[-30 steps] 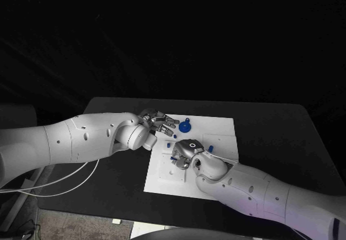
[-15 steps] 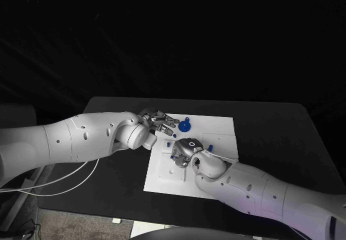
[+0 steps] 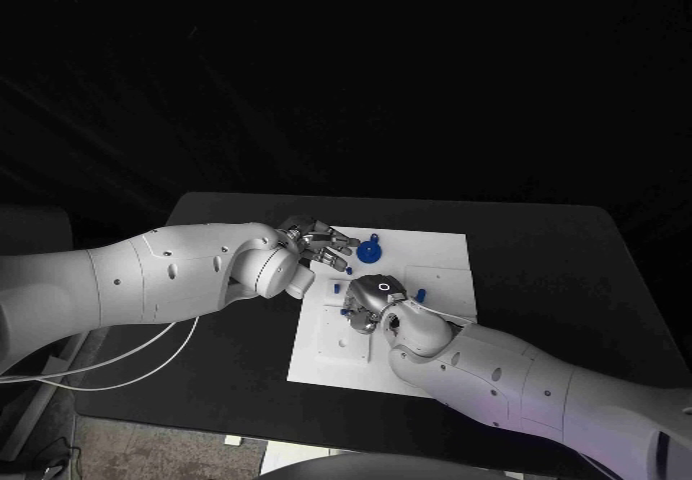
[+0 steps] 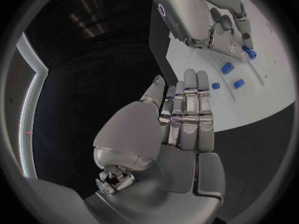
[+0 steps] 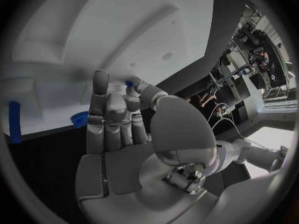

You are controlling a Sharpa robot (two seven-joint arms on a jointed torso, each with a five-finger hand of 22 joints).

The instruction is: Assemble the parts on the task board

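Two hands meet over your task board [image 3: 433, 262]: right hand [image 3: 369, 300] pinches a small blue part [image 5: 129, 83] for seating; left hand [image 3: 320, 245], at ten o'clock, flat-fingered, holds nothing

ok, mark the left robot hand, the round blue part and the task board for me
left robot hand [image 4: 181, 119]: left wrist view, on the straight fingers side by side.
round blue part [image 3: 371, 254]: head view, on its disc.
task board [image 3: 440, 255]: head view, on bare white plate at the far right corner.
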